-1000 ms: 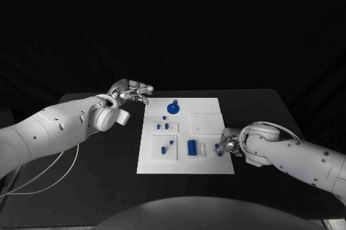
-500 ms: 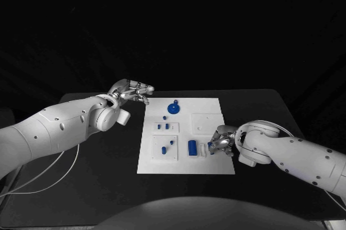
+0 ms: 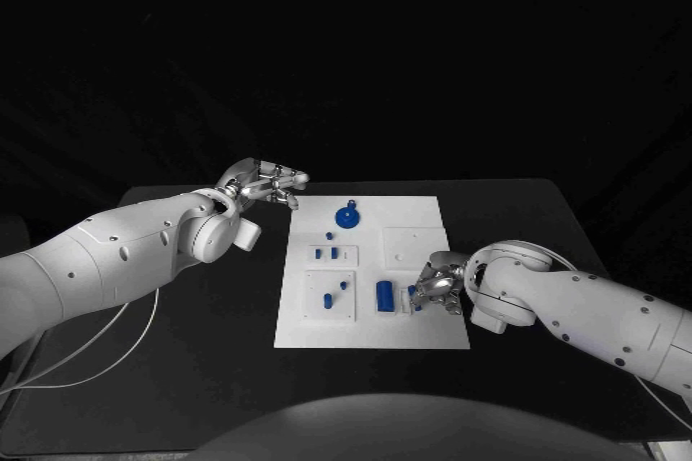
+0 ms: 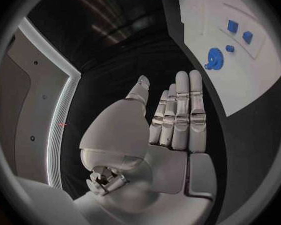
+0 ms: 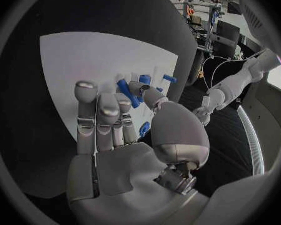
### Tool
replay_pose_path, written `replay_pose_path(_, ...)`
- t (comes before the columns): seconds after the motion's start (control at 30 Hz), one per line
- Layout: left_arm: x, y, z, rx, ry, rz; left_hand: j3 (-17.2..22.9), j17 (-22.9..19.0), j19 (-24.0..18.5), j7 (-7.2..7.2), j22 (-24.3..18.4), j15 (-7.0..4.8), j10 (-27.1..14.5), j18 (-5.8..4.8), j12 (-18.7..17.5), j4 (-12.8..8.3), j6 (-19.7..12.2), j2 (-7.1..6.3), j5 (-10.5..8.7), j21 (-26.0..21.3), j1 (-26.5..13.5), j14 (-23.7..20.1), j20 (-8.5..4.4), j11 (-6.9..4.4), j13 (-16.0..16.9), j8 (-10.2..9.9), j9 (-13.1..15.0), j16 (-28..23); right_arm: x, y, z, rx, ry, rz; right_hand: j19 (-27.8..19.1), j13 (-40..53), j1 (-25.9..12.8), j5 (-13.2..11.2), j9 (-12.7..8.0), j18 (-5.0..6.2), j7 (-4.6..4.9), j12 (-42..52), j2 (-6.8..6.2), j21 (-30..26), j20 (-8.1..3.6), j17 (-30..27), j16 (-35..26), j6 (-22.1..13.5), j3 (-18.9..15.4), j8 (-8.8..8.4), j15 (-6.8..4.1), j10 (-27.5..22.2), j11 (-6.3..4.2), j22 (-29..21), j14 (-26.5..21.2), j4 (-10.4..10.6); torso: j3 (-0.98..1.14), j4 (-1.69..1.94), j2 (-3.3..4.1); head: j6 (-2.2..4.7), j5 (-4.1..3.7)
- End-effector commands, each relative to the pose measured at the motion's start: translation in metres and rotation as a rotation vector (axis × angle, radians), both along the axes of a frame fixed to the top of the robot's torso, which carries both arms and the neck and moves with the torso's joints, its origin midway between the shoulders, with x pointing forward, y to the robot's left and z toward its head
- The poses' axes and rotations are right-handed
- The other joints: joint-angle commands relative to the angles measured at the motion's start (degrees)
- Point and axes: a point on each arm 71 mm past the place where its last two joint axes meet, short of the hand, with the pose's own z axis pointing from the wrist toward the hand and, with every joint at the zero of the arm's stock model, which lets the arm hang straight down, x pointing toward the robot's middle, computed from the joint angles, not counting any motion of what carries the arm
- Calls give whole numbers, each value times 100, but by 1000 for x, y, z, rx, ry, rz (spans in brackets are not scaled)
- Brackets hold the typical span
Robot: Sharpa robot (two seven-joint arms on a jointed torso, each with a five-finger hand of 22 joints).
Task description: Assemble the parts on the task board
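The white task board [image 3: 410, 243] lies mid-table. On it are a blue gear [image 3: 348, 217], a blue block [image 3: 384, 295] and several small blue parts [image 3: 327, 251]. My right hand [image 3: 440, 284] hovers over the board's front right area, beside the block. It pinches a thin blue part [image 5: 129, 93] between thumb and fingers [image 5: 97, 116]. My left hand [image 3: 264, 184] is off the board's far left corner, holding nothing. In the left wrist view its fingers [image 4: 181, 112] lie straight and apart, with the board [image 4: 240, 80] and gear [image 4: 212, 59] beyond them.
The black table [image 3: 202, 311] surrounds the board with bare room on every side. A pale cable [image 3: 116, 356] trails across the table's left front. White raised plates [image 3: 410, 249] stand on both halves of the board.
My right hand has moved left, from the board's right edge to over the board, carrying the thin blue part. The left hand has stayed put.
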Motion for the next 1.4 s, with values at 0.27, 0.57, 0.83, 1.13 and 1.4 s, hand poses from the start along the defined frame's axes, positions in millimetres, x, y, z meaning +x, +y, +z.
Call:
replay_pose_path(0.27,0,-3,1,-8,-1,-16,-8,-4,-7,6,9,10,-40,23,11,-21,-19,56,-21,2,-21,-17,26,17,4,31,3,30,-2,-2,-8,-71,32,21,296,-24,-9,-959,35,21,-101,1,155,-79,30,-17,-17,91,-493,12,-3,6,-29,403,26,158,4,-6,1,0,21)
replay_pose_path(0.57,-1,-3,1,-9,0,-19,-8,-4,-7,6,9,10,-40,23,11,-21,-19,56,-21,2,-21,-17,26,17,4,31,3,30,-1,5,-8,-51,9,19,307,-28,-11,-2202,-130,4,-153,34,242,-89,21,-30,-28,187,-793,8,-9,46,-41,377,31,411,6,-4,2,0,27)
replay_pose_path(0.83,-1,-3,1,-9,1,-18,-7,-4,-8,11,10,11,-47,24,11,-14,-14,58,-21,2,-21,-18,28,19,4,33,3,31,0,9,-7,-37,-4,17,309,-27,-15,-2711,-223,0,-165,55,260,-74,16,-29,-24,247,-931,11,-12,66,-43,363,34,580,3,-4,2,0,40)
replay_pose_path(1.13,-1,-2,1,-9,1,-18,-7,-4,-8,11,10,11,-47,24,11,-14,-14,58,-21,2,-21,-18,28,19,4,33,3,31,1,10,-9,-38,3,21,307,-33,-37,-2870,-260,-3,-172,50,257,-72,14,-34,-31,291,-1002,11,-14,65,-44,353,31,676,2,-6,5,0,38)
replay_pose_path(1.4,-1,-2,1,-8,2,-18,-7,-4,-8,11,10,11,-47,24,11,-14,-14,58,-21,2,-21,-18,28,19,4,33,3,31,2,11,-10,-35,1,18,306,-32,-194,-3250,-257,-4,-167,55,246,-73,9,-30,-31,332,-1177,16,-16,76,-37,345,30,857,4,-5,4,0,37)
